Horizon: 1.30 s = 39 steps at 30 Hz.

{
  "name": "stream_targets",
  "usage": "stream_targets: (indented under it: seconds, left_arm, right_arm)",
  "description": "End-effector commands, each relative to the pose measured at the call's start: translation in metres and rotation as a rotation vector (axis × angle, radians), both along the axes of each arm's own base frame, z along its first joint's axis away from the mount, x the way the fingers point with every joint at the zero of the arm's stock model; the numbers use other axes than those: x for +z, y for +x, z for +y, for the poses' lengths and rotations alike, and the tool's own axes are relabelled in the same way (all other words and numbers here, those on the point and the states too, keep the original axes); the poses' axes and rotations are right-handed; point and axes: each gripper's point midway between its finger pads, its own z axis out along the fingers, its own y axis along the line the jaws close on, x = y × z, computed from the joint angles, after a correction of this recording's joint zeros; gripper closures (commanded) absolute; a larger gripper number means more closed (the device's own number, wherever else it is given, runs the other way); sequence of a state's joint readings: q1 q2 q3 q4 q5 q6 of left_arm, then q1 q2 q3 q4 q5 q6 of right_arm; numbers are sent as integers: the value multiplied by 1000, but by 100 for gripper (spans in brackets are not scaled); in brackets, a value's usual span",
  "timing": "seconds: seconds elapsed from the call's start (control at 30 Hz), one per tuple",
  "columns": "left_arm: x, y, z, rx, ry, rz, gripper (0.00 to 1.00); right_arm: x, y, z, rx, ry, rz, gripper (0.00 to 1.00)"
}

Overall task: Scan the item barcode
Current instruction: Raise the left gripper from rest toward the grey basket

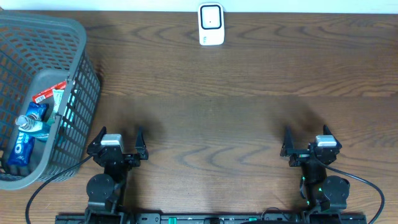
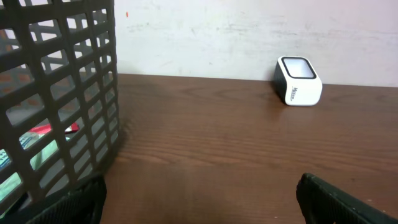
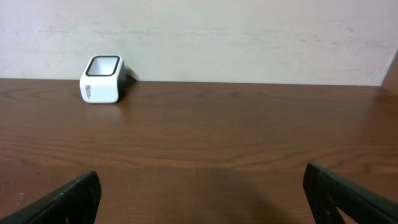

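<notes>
While packaged goods (image 1: 30,124) lie in the grey plastic lattice basket (image 1: 81,37), the left gripper (image 1: 119,134) and right gripper (image 1: 307,135) sit empty, jaws spread wide, facing the white boxy scanner (image 1: 211,23).

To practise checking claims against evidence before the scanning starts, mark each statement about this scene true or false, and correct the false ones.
1. The white scanner stands at the far edge of the table. True.
2. The left gripper holds an item. False: its jaws stand open with nothing between them.
3. The grey basket stands on the robot's left side. True.
4. The blue packet lies on the table in front of the scanner. False: it lies inside the basket.
5. The right gripper is shut. False: it is open and holds nothing.
</notes>
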<state>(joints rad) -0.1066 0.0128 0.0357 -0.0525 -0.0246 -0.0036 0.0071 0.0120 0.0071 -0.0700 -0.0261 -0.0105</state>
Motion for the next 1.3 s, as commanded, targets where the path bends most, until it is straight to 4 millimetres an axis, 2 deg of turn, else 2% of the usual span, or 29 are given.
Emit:
stream_targets:
  seconds: [0.0, 1.13, 1.2, 1.27]
  left_arm:
    - [-19, 0, -1, -6, -5, 45, 2]
    - [-16, 0, -1, -6, -6, 34, 2]
    - [-17, 0, -7, -37, -24, 39, 2]
    - [-15, -2, -24, -133, -53, 38, 2]
  right_arm:
    - [0, 0, 0, -3, 9, 0, 1]
    - [0, 0, 0, -3, 9, 0, 1]
    - [0, 0, 0, -3, 9, 0, 1]
    - [0, 0, 0, -3, 9, 0, 1]
